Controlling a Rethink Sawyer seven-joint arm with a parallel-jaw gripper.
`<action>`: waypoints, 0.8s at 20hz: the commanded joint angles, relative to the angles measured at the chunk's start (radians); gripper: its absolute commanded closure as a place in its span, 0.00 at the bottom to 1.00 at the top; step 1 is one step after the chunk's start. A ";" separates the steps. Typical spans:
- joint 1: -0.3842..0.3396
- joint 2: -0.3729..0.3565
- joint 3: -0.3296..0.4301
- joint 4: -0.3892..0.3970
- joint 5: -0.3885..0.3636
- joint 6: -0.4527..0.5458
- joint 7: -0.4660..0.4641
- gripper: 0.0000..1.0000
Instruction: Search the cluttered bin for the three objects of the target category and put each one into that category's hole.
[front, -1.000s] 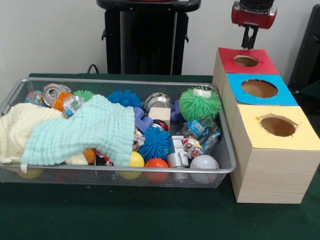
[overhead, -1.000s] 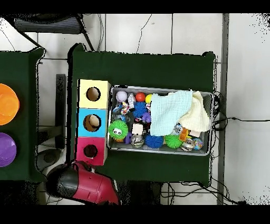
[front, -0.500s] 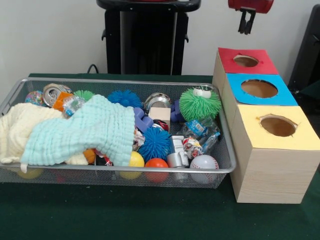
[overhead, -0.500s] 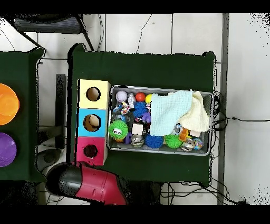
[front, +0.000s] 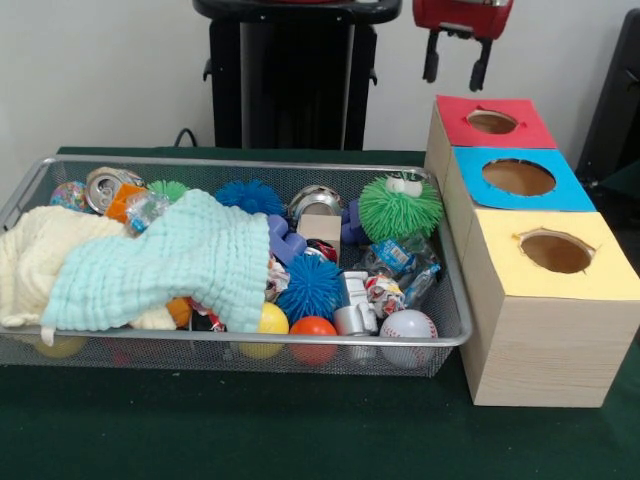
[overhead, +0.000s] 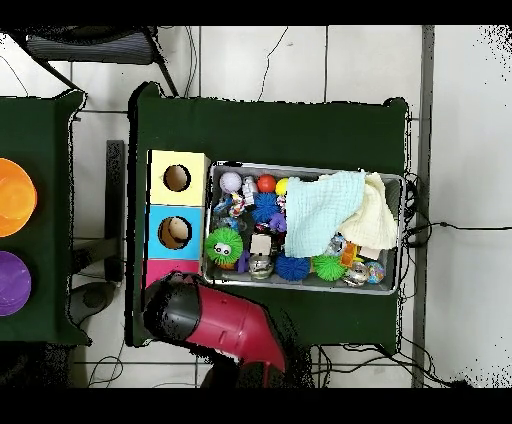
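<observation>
The wire-mesh bin sits on the green table, full of clutter; it also shows in the overhead view. My gripper hangs open and empty at the top edge, above and just behind the left side of the red-topped box, whose round hole is empty. In the overhead view my red arm covers that hole. None of the soft toy figures shows plainly. A mint cloth and a cream cloth cover the bin's left half.
A blue-topped hole and a yellow-topped hole lie nearer the camera on the same wooden box. The bin holds spiky balls in green and blue, a baseball, a can and smooth balls.
My gripper has moved left in the front view, away from above the red hole, and its fingers have spread apart. In the overhead view the arm has swung over the red box towards the bin.
</observation>
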 joint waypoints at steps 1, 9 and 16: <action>-0.117 0.047 0.146 -0.127 -0.103 -0.071 -0.076 0.00; -0.267 0.125 0.234 -0.215 -0.200 -0.100 -0.117 0.00; -0.326 0.176 0.260 -0.354 -0.329 -0.099 -0.132 0.00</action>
